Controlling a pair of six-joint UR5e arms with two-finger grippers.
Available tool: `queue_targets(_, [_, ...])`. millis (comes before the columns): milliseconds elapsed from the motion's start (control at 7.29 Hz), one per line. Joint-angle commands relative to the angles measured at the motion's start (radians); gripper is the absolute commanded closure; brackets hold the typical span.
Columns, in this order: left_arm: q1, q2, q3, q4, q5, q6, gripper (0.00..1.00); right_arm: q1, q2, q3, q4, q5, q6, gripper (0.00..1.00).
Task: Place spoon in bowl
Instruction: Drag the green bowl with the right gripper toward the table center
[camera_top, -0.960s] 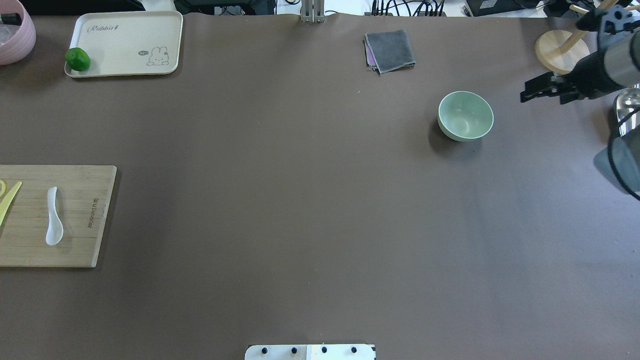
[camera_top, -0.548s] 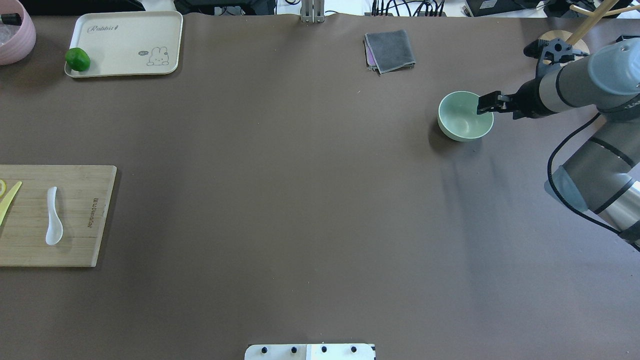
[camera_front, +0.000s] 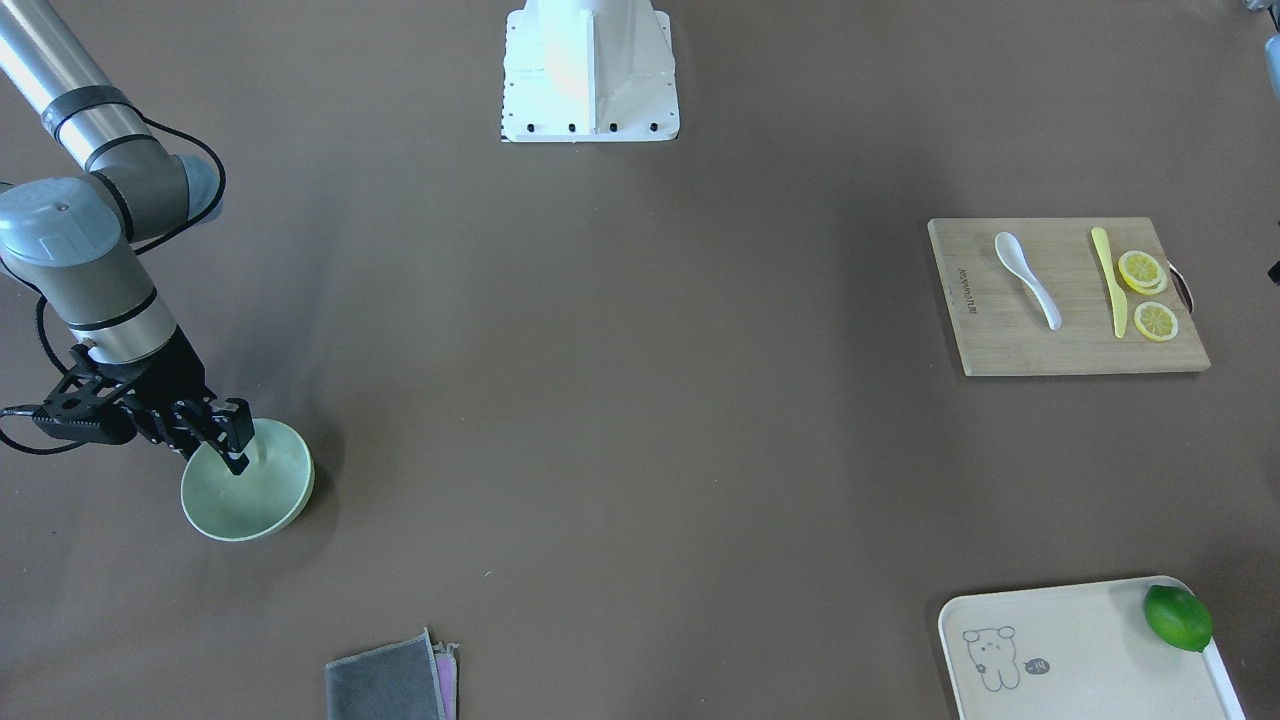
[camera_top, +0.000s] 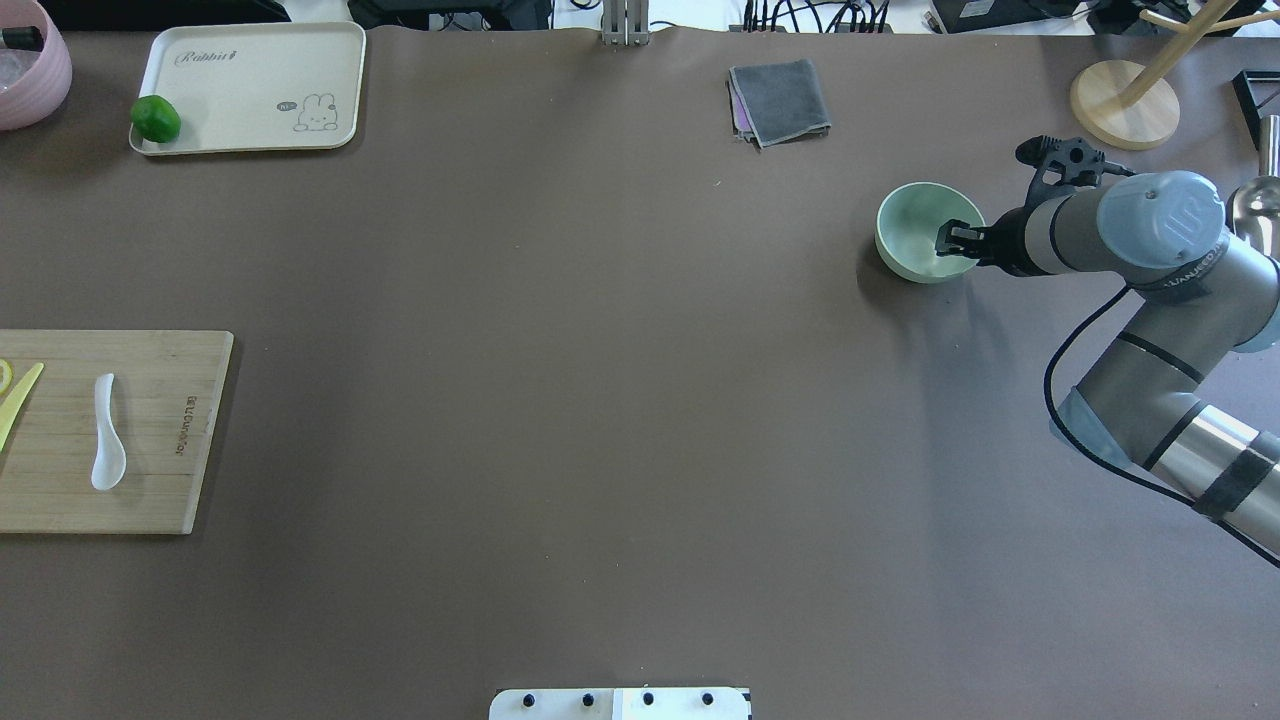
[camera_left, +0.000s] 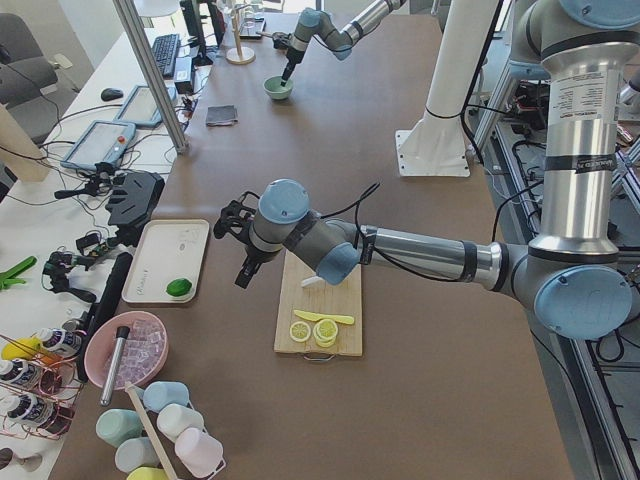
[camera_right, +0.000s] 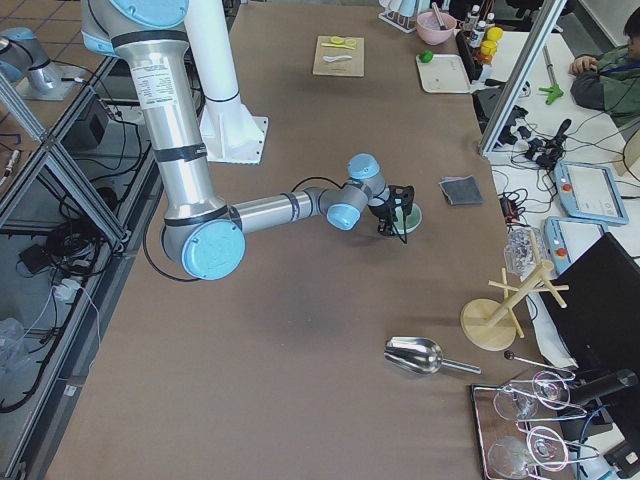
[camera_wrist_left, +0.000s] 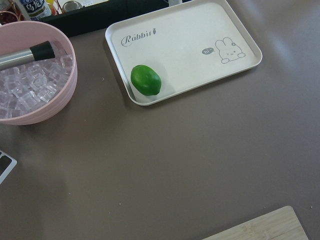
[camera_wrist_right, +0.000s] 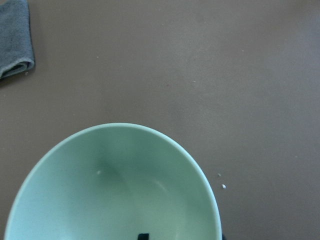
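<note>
Nothing of the placing was done yet: the spoon (camera_top: 108, 435) lay untouched on the cutting board (camera_top: 170, 440) at the tabletop's left edge, well apart from the empty bowl (camera_top: 905, 222) toward the far right corner. The right gripper (camera_top: 948, 240) reached in low from the right edge, its jaws apart astride the bowl's near rim, one finger inside. The left gripper (camera_left: 243, 277) hung above the left end beside the board; whether it was parted I cannot tell.

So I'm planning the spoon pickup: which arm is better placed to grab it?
Left. The left gripper hovers beside the cutting board holding the spoon; the right gripper is far off at the bowl.
</note>
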Motion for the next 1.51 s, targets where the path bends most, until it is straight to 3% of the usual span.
queue_targets(0, [0.0, 0.003, 0.0, 0.0, -0.001, 0.0, 0.02, -0.015, 0.029, 0.008, -0.01, -0.002, 0.042, 1.0])
queue_targets(137, [0.0, 0.003, 0.0, 0.0, -0.001, 0.0, 0.02, -0.034, 0.067, 0.011, -0.019, -0.002, 0.106, 1.0])
queue_targets(274, [0.002, 0.003, -0.001, 0.0, -0.001, -0.001, 0.02, -0.066, 0.136, 0.041, -0.108, -0.01, 0.178, 1.0])
queue_targets(411, [0.002, 0.003, -0.001, 0.0, -0.001, -0.001, 0.02, -0.122, 0.215, 0.098, -0.251, -0.028, 0.266, 1.0])
queue_targets(685, [0.002, 0.003, -0.003, 0.0, -0.001, -0.003, 0.02, -0.313, 0.451, 0.101, -0.551, -0.153, 0.447, 1.0])
queue_targets(823, [0.002, 0.003, -0.001, 0.0, -0.001, -0.003, 0.02, -0.401, 0.515, 0.095, -0.644, -0.183, 0.537, 1.0])
queue_targets(1097, [0.008, 0.003, -0.003, -0.003, -0.003, -0.02, 0.02, -0.454, 0.517, 0.068, -0.652, -0.2, 0.569, 1.0])
queue_targets(1234, [0.014, 0.004, -0.003, -0.024, -0.003, -0.033, 0.02, -0.454, 0.515, 0.058, -0.651, -0.202, 0.553, 0.79])
queue_targets(1371, [0.017, 0.004, -0.003, -0.035, -0.003, -0.053, 0.02, -0.451, 0.52, 0.064, -0.651, -0.203, 0.521, 0.34])
